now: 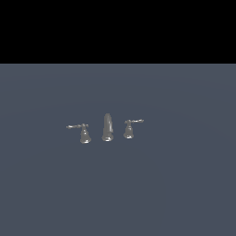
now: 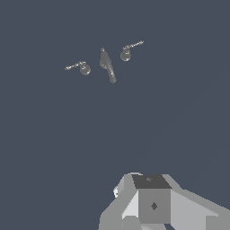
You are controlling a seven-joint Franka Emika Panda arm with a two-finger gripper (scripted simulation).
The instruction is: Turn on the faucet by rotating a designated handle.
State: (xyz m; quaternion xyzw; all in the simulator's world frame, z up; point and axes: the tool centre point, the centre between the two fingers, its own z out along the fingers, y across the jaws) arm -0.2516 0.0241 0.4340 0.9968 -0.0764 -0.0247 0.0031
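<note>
1. At the exterior view's left: the handle (image 1: 83,132) — bell-shaped grey metal base on the dark blue-grey floor (image 1: 175,184), thin lever reaching out toward that view's left, away from the spout. Seen from above in the wrist view as a round base with the lever sticking out (image 2: 81,67).
2. In the middle: the spout (image 1: 107,127) of the faucet, tall, tapered, upright, just beside the handle yet not touching it; in the wrist view (image 2: 107,65).
3. At the exterior view's right: the twin handle (image 1: 130,127), lever pointing toward that view's right; in the wrist view (image 2: 128,51).
4. Well apart from all three pieces — the gripper, only its grey-and-white body (image 2: 152,204) visible in the wrist view, absent from the exterior view. Fingers out of sight, so impossible to tell whether spread or pressed together. Nothing seen in its grasp.
</note>
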